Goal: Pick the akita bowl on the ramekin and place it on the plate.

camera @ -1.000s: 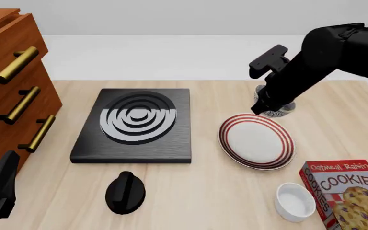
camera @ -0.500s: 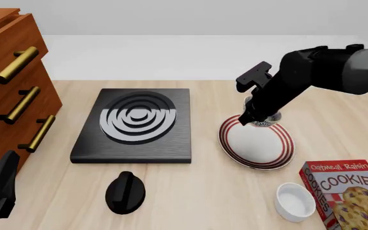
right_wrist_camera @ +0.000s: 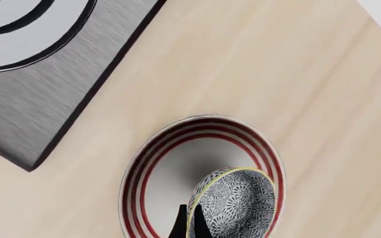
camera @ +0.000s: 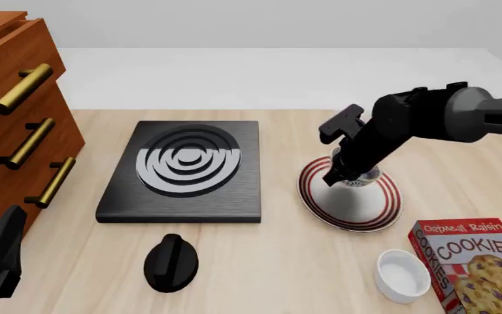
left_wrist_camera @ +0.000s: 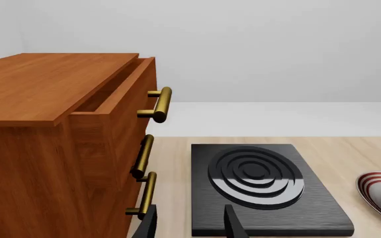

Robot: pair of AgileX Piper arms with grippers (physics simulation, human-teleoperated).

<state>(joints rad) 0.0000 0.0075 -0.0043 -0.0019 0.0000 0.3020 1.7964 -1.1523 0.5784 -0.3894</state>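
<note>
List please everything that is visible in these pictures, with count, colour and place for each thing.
akita bowl: one, black-and-white speckled, over the plate, held at its rim by the right claw.
plate: one, white with red rings, right of the stove.
ramekin: one, white, near right, beside the cookie box.
cookie box: one, red, near right corner.
stove burner: one, black with grey rings, table centre.
knob: one, black, in front of the stove.
drawer cabinet: one, brown wood with brass handles, far left.
table: one, light wood.
right claw: black, shut on the bowl rim.
left claw: black, open, near left.
</note>
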